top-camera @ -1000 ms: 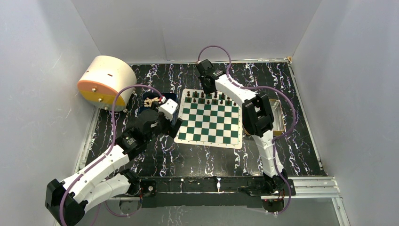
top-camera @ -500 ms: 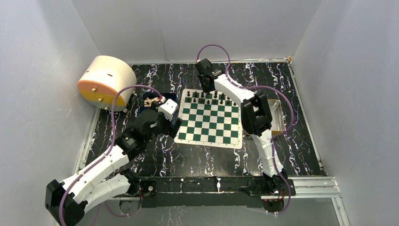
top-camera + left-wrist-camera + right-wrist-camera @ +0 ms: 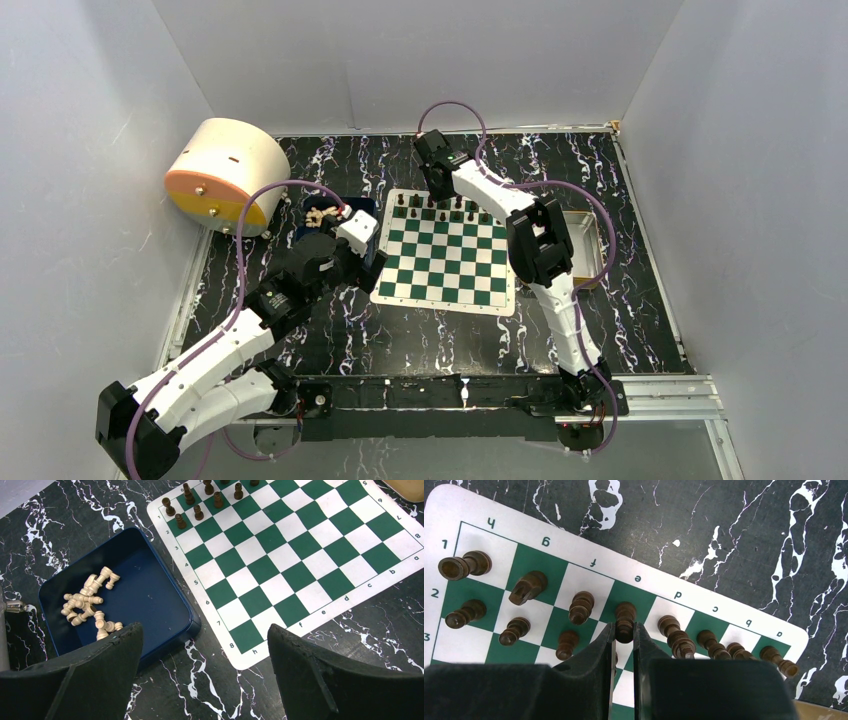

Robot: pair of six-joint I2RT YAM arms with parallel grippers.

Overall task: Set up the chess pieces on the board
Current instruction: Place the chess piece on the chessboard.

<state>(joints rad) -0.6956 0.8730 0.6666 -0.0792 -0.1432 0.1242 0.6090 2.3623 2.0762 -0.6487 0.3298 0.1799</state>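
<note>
Right pincer (image 3: pixel 625 632) was pinched narrow on one dark chess piece (image 3: pixel 625 617), over the e-file at the far edge of the board (image 3: pixel 447 262). Other dark chess pieces (image 3: pixel 579 607) stood in rows along that far edge. Left pincer (image 3: pixel 204 630) hung wide open at the board's left edge, beside the blue tin (image 3: pixel 145 595) of pale pieces (image 3: pixel 87 602) on the bench (image 3: pixel 400 340).
</note>
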